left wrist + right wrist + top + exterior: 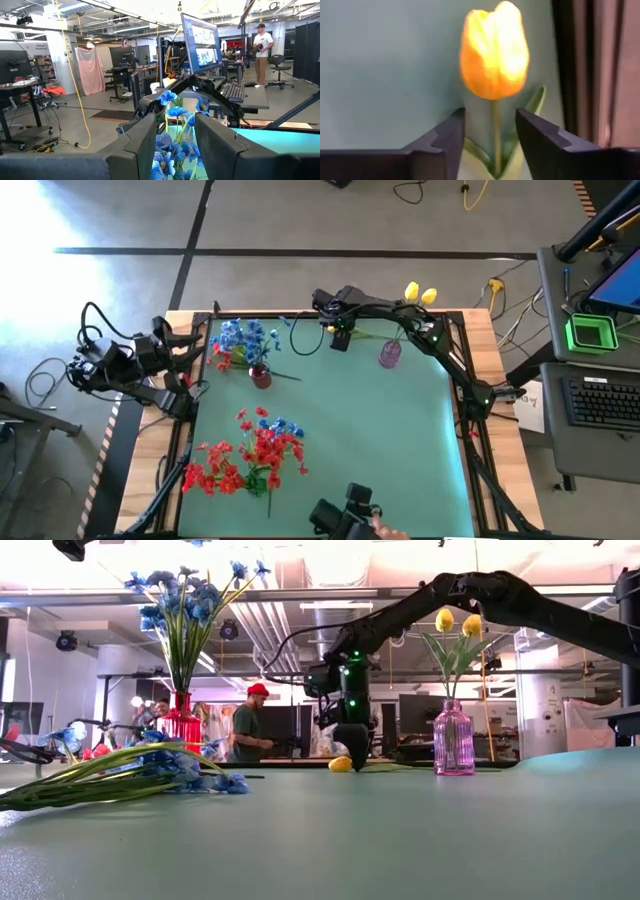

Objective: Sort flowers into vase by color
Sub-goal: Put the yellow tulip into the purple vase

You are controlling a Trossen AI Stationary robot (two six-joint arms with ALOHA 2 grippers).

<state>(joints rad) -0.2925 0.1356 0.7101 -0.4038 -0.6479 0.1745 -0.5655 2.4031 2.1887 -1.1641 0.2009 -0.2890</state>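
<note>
A yellow tulip (494,50) lies flat on the green table (400,440) near its far edge, bud (341,764) on the tabletop. My right gripper (490,117) points down over it (351,752), open, with one finger on either side of the thin stem (495,135). To its right a pink vase (454,740) holds two yellow tulips (420,294). A red vase (260,376) holds blue flowers (242,338). Red and blue flowers (250,458) lie heaped near the near edge. My left gripper (193,342) waits open at the left edge, facing the blue flowers (172,150).
The low camera (345,515) stands at the near edge with a person's hand (388,531) beside it. Bare green tabletop lies between the vases and the heap and across the right half. People stand in the room behind (248,725).
</note>
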